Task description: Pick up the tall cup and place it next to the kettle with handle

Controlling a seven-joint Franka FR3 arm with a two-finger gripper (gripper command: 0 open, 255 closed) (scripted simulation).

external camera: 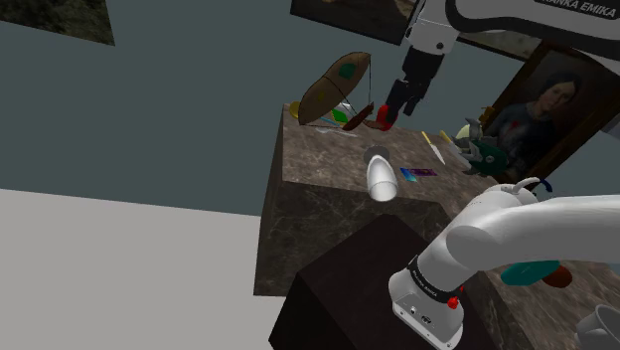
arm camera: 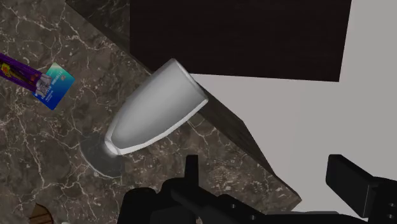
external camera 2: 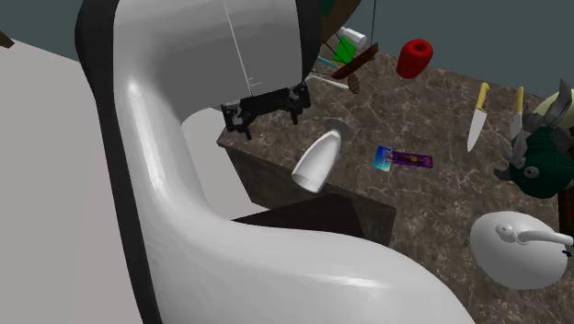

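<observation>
The tall cup (arm camera: 156, 108) at mid-frame is plain pale grey. The counter (external camera 2: 441, 212) is dark brown marble veined in white. At the second exterior view's lower right, the kettle (external camera 2: 506, 262) is white. Near the top, a small cup (external camera 2: 416, 57) is red. The flat packet (external camera 2: 405, 158) is purple with a teal end, and the knives (external camera 2: 477, 118) have yellow handles.

A glossy white arm (external camera: 517, 224) with dark joint bands, EMIKA lettering (external camera: 581, 6) at one o'clock, small red dots (external camera: 454, 301) at five o'clock, and an all-black gripper (external camera: 395, 102).
</observation>
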